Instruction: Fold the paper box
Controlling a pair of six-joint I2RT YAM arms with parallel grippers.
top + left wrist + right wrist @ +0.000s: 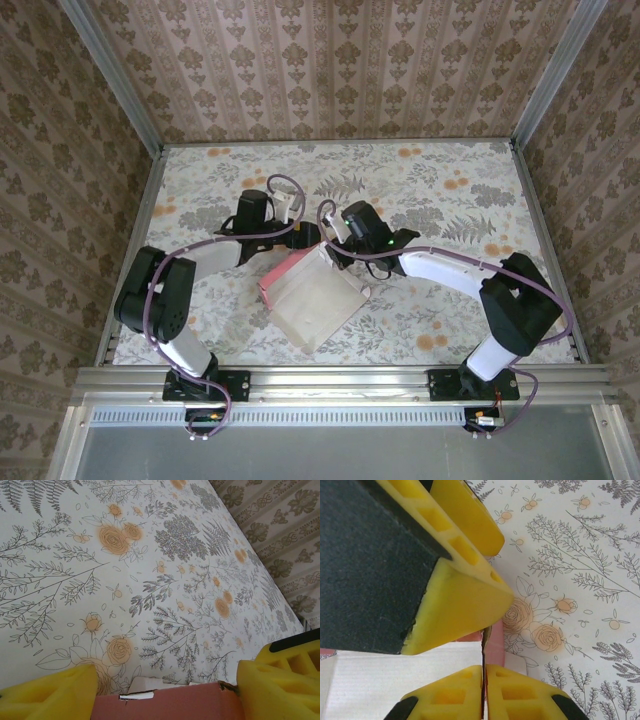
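Jaws of the right gripper (483, 690) pinch the 12 o'clock edge of the salmon-pink cardboard paper box (315, 300), those of the left gripper (166, 674) hold the box's pink side: apparently mid-fold, next creasing that wall upright.

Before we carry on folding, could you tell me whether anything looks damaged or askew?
The paper box lies at an angle to the table edges. In the left wrist view its pink edge carries a small ragged whitish nick, which looks like a slight tear or frayed corner. Nothing else stands out.

Right tool (483, 674) tight on paper box (395, 677)
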